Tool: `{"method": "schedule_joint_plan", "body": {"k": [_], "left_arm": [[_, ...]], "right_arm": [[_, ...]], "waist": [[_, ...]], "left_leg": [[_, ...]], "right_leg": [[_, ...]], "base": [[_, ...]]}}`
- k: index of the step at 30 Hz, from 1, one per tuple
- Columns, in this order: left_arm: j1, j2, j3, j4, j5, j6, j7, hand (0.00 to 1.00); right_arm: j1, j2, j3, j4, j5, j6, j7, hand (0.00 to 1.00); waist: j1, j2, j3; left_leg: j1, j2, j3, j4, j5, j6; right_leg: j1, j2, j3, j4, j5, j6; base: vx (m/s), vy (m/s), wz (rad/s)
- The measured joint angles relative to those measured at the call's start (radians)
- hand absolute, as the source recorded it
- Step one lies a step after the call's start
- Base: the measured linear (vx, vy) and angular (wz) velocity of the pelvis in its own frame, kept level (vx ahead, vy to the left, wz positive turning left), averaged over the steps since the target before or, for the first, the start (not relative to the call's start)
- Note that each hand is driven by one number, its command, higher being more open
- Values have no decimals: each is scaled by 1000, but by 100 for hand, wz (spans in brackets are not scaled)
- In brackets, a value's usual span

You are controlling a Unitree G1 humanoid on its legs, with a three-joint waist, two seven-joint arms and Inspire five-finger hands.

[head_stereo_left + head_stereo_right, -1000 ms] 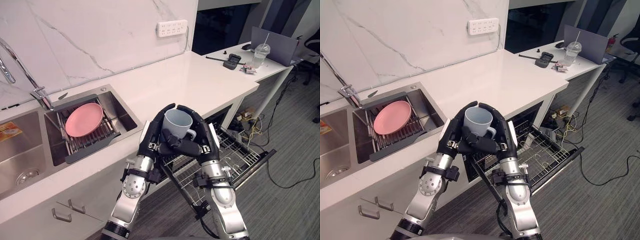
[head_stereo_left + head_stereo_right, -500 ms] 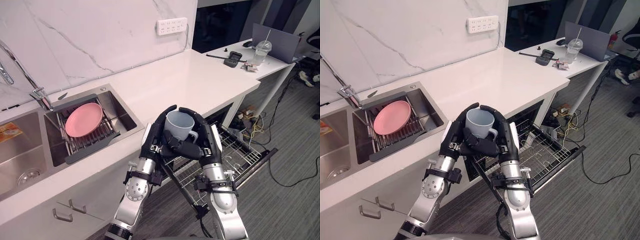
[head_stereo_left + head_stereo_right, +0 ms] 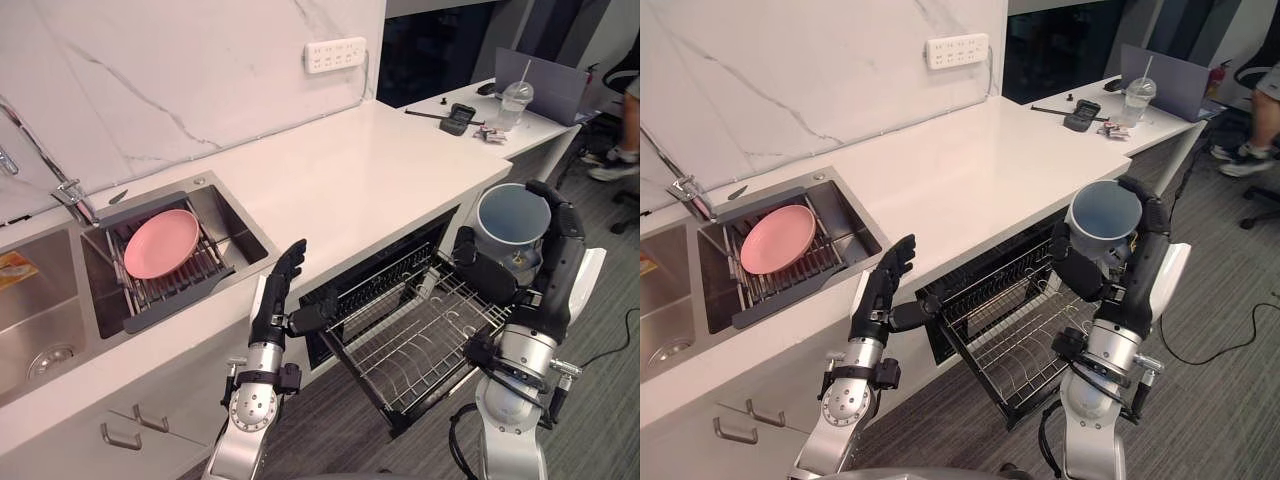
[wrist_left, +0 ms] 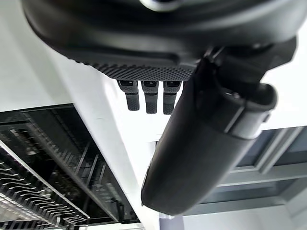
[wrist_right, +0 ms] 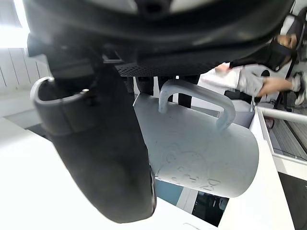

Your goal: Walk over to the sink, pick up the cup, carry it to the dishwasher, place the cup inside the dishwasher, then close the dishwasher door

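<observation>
I see two-hand hold ended: right hand alone grips cup, fingers curled round it, above dishwasher rack; left hand has let go, fingers straight. Placement next.

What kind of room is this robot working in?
Probably an office kitchenette: a white counter with a steel sink holding a pink plate, an open dishwasher below it, and a desk with a laptop beyond.

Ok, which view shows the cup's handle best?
The right wrist view: the cup is close, side-on, its handle in full by the right hand. Both eye views look down into its open mouth; I cannot make out the handle there.
</observation>
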Motion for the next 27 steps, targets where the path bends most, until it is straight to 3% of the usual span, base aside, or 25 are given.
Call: {"method": "schedule_joint_plan", "body": {"k": [10,15,20,27], "left_arm": [[0,5,3,-9,-44,0,-44,90],[30,23,5,-17,-100,0,-92,90],[145,26,35,-47,-160,0,-146,90],[265,38,86,-31,-174,0,-191,90]], "right_arm": [[2,-10,4,24,5,0,50,30],[40,-13,-1,71,86,-5,106,30],[136,-15,-1,145,199,-7,180,30],[185,-29,6,203,218,-8,219,30]], "waist": [[4,-1,-2],[6,-3,-4],[15,-3,-4],[32,-11,-9]], "left_leg": [[0,-1,-1,1,3,3],[-3,1,-2,1,2,3],[-7,8,-2,3,0,1],[-21,13,-15,20,-4,-3]], "right_leg": [[0,0,0,1,0,0],[-1,0,-2,0,0,0],[-1,0,-5,-1,0,0],[0,0,-25,1,-2,-3]], "base": [[0,0,0],[0,0,0],[0,0,0],[-5,-5,7]]}}
